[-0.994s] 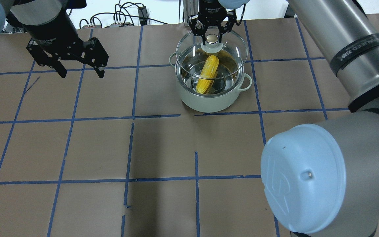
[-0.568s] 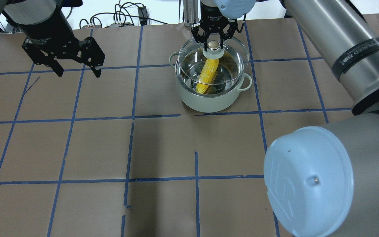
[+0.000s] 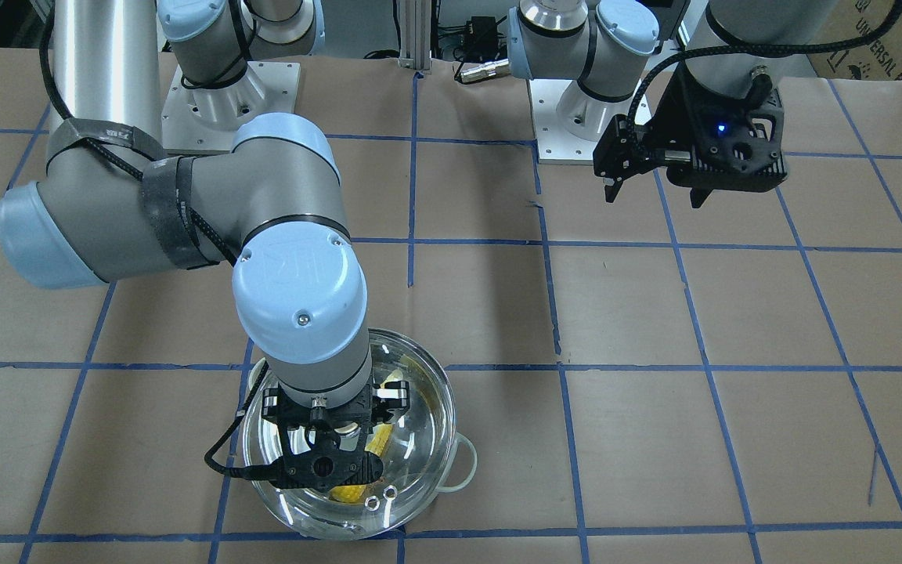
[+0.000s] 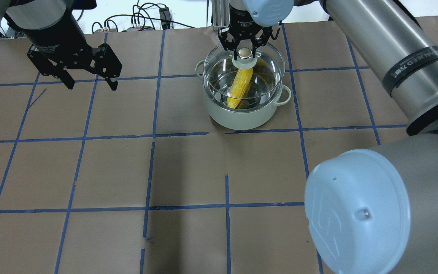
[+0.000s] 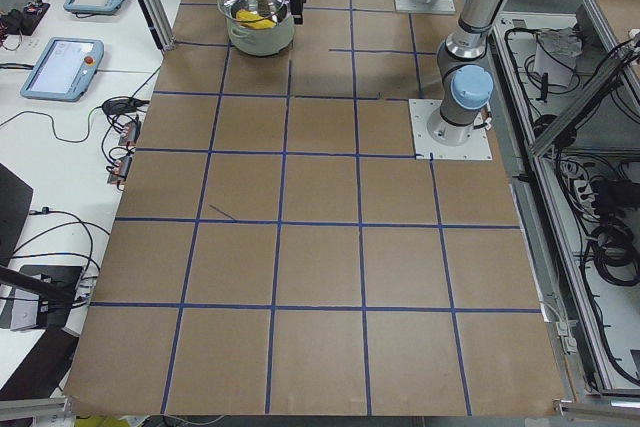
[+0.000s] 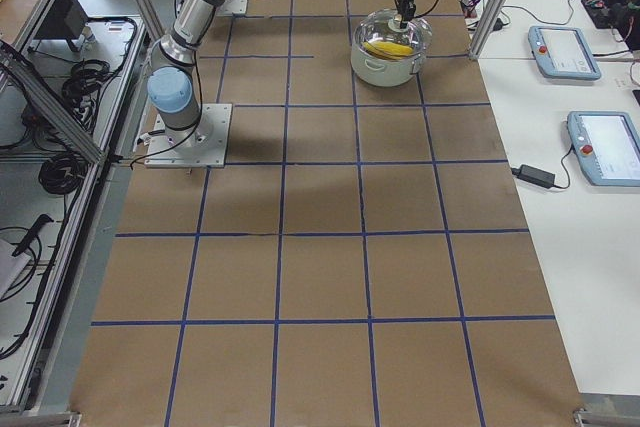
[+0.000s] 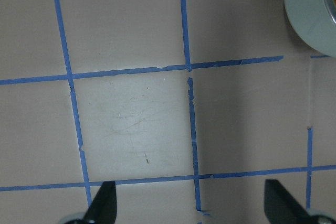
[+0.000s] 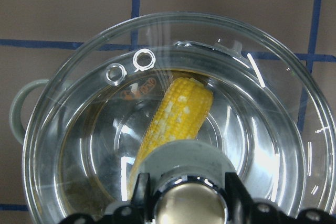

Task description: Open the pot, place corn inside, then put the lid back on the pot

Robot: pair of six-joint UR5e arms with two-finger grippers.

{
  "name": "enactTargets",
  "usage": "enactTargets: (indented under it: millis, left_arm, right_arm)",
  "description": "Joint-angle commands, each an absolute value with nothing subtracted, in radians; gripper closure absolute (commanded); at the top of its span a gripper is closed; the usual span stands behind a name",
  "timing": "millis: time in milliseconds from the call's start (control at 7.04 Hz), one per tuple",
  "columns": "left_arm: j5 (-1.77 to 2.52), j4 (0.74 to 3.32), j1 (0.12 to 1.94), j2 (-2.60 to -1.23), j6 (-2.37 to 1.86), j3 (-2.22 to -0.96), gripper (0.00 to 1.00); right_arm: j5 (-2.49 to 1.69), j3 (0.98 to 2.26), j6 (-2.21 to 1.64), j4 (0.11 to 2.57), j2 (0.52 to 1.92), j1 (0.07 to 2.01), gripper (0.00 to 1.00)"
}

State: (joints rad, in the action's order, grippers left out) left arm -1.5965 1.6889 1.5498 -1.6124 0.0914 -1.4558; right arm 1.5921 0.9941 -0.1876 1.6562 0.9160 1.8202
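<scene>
Brown table (image 4: 188, 171) — blue tape grid (image 4: 227, 236)

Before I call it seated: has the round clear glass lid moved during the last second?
Yes. The lid, in the right claw, has come down toward the round shiny steel pot; its rim is nearer the pot's rim.

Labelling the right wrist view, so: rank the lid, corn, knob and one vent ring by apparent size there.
1. lid
2-3. corn and knob look about alike; the knob is nearest the camera and cut off, so unranked
4. vent ring
</scene>
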Motion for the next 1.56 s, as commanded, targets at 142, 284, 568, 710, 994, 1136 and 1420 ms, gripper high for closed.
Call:
enactTargets:
  millis: [142,284,568,710,994,1136,1420]
  left_arm:
    - [-1.595,1.690,1.551,-1.615,0.081,-1.439,0.00]
    - [-1.595,1.692,1.551,-1.614,0.080,-1.439,0.00]
    - [-1.591,1.692,1.551,-1.614,0.080,-1.443,0.00]
    - [-1.592,1.690,1.551,-1.603,0.081,-1.460,0.00]
    - [-1.591,1.690,1.549,-1.605,0.081,-1.459,0.00]
    - [-1.591,1.690,1.549,-1.605,0.081,-1.459,0.00]
    - [-1.591,1.690,1.549,-1.606,0.081,-1.459,0.00]
  right_arm:
    - [1.594,1.003,-0.181,1.655,0.917,1.821,0.96]
    - [1.594,1.003,-0.183,1.655,0.922,1.821,0.96]
    - [1.595,1.015,-0.186,1.655,0.931,1.822,0.96]
    - [1.594,1.025,-0.186,1.655,0.931,1.824,0.96]
    - [1.594,1.025,-0.189,1.655,0.928,1.825,0.96]
    - [1.594,1.025,-0.189,1.655,0.927,1.825,0.96]
    - [1.594,1.026,-0.192,1.657,0.925,1.828,0.96]
